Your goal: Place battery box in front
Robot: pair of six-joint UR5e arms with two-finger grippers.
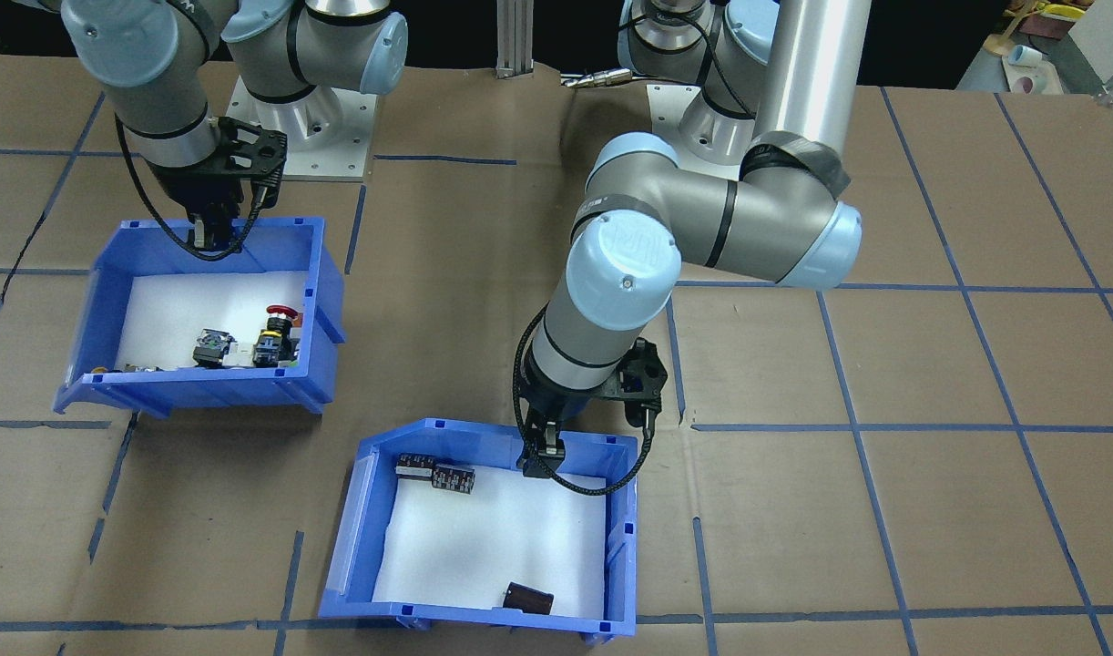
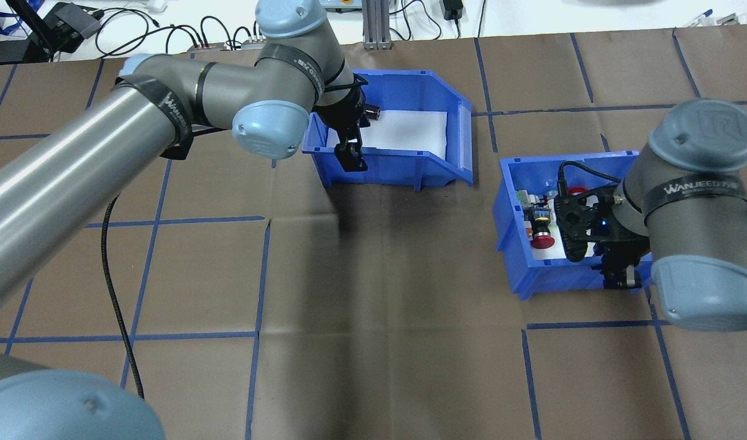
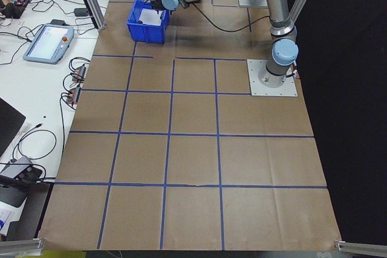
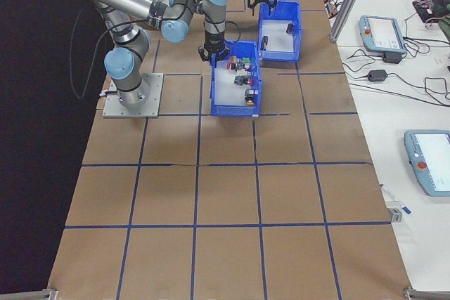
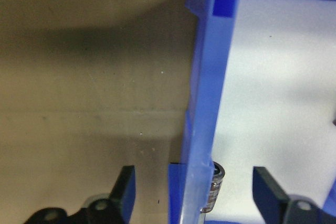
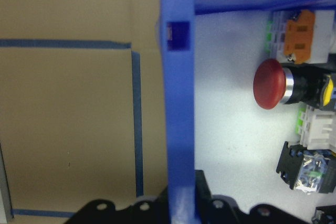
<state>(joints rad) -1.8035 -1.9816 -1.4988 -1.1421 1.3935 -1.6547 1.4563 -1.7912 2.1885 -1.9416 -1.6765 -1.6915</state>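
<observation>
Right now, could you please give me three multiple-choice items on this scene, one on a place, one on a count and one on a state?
1. In the overhead view, where does the battery box lie relative to the button bin?
A. farther from the robot, to the left
B. nearer the robot, to the right
C. stacked on it

2. How many dark battery packs show in the battery box in the front-facing view?
A. none
B. three
C. seven

3. How do the left gripper's fingers stand?
A. shut above bare table
B. shut on a red button
C. open, one either side of the box wall

Answers:
1 A: the box sits higher and further left in that view.
2 B: two packs lie by the wall at the gripper, one by the opposite wall.
3 C: the left wrist view shows the blue wall between parted fingers.
</observation>
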